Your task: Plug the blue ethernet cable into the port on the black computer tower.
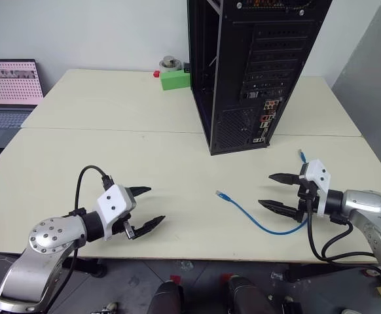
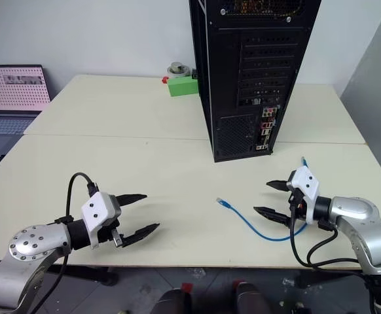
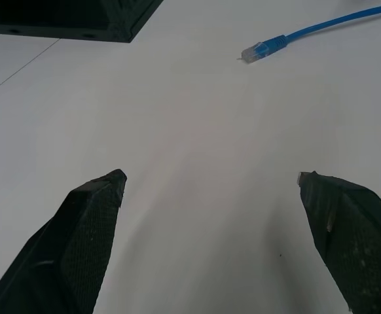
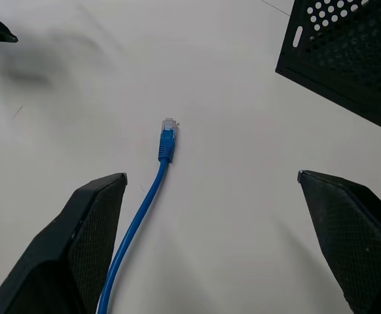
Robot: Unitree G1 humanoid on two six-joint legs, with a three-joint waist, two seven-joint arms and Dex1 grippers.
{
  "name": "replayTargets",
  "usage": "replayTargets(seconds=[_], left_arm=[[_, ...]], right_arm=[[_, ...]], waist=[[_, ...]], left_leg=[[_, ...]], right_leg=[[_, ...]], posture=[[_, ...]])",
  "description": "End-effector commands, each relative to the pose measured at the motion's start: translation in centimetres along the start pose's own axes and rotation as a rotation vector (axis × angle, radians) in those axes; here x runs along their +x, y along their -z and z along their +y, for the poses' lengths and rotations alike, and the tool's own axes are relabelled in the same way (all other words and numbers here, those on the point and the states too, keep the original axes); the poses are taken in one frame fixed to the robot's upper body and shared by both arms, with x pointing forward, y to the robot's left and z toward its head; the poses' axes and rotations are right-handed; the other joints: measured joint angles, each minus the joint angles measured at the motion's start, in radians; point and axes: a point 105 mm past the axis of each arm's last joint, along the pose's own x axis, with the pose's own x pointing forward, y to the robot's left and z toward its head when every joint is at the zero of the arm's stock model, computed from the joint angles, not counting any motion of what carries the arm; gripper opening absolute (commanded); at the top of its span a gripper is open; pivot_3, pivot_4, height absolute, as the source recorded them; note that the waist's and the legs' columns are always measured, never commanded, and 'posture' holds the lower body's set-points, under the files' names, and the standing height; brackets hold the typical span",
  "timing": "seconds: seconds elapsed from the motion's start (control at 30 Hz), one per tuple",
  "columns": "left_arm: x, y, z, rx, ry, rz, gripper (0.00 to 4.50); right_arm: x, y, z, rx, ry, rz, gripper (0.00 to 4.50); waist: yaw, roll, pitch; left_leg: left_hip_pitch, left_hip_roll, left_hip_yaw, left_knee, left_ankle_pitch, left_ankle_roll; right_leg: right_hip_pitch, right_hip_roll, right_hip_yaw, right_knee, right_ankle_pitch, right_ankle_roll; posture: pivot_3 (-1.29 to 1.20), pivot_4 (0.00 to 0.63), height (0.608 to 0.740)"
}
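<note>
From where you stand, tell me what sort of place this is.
Likely an office or lab workbench: pale tables pushed together, a black computer tower with its back panel showing, and an open laptop at the side.

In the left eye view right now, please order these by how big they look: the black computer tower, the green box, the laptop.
1. black computer tower, clearly largest.
2. laptop, partly cut off at the picture edge.
3. green box, smallest; it stands farther away, so its true size is unsure.

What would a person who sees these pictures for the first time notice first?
The black computer tower stands tall at the far middle of the pale table, its back panel facing the robot. In front of it the blue ethernet cable lies loose in a curve, free of both claws. The left claw and right claw hover open on either side.
</note>
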Motion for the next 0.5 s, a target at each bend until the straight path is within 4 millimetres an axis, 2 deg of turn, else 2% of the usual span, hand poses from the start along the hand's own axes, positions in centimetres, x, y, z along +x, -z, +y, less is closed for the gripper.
replayTargets(seconds=[0.03, 0.33, 0.5], left_arm=[[-0.1, -1.3, -0.6, 0.028, 0.033, -0.045, 4.49], [-0.2, -1.0, -1.1, 0.033, 0.064, -0.02, 4.49], [-0.1, -0.6, -1.4, 0.045, 0.078, 0.014, 4.49]], right_arm=[[-0.2, -1.0, 0.2, -0.037, -0.009, -0.024, 4.41], [0.0, -1.3, 0.6, -0.036, -0.022, -0.028, 4.41], [0.6, -2.0, 2.1, -0.032, -0.064, -0.043, 4.41]], waist=[[0.0, 0.0, 0.0], [0.0, 0.0, 0.0], [0.0, 0.0, 0.0]], left_leg=[[0.0, 0.0, 0.0, 0.0, 0.0, 0.0], [0.0, 0.0, 0.001, 0.0, 0.0, 0.0], [0.0, 0.0, 0.001, 0.0, 0.0, 0.0]], right_leg=[[0.0, 0.0, 0.0, 0.0, 0.0, 0.0], [0.0, 0.0, 0.0, 0.0, 0.0, 0.0], [0.0, 0.0, 0.001, 0.0, 0.0, 0.0]], posture=[[0.0, 0.15, 0.74], [0.0, 0.15, 0.74], [0.0, 0.15, 0.74]])
